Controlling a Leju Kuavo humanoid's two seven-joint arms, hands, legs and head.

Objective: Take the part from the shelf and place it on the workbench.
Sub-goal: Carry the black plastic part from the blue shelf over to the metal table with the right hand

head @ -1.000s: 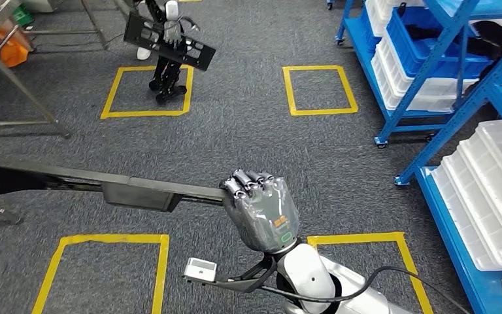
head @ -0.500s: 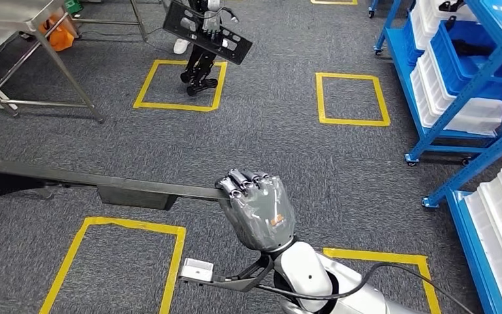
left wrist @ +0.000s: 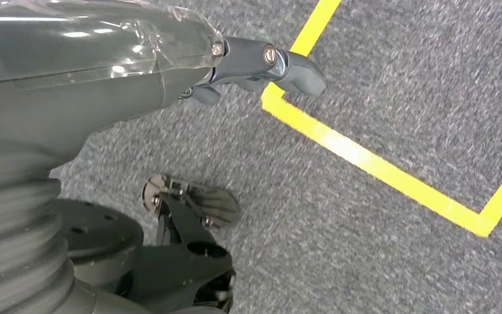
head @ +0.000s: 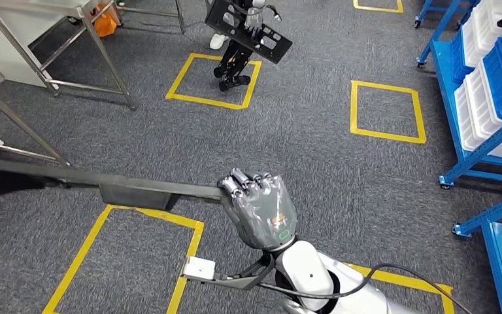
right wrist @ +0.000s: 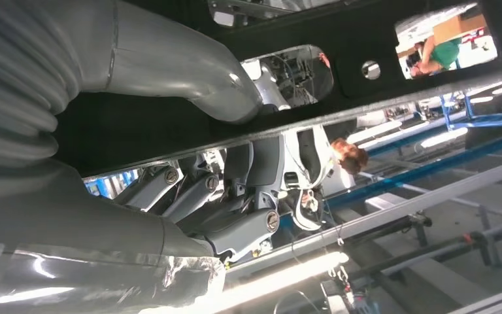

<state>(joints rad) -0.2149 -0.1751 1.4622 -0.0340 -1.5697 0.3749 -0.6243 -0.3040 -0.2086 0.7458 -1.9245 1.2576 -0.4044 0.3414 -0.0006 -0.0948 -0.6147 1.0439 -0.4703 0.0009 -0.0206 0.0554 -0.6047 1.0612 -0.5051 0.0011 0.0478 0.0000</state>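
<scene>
Your right robot hand (head: pixel 259 209) grips the near end of the long black part (head: pixel 91 180), fingers curled over its edge, so the part juts left above the grey carpet (head: pixel 314 163). Your left robot hand (left wrist: pixel 261 62) hangs over the carpet beside yellow tape (left wrist: pixel 366 163), holding nothing, fingers loosely curled apart.

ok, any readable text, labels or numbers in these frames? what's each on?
None readable.
Right robot hand: small orange mark and green oval ring on its back, too small to read.
Black part it holds: no markings seen.
Yellow floor tape: plain squares, no lettering.
</scene>
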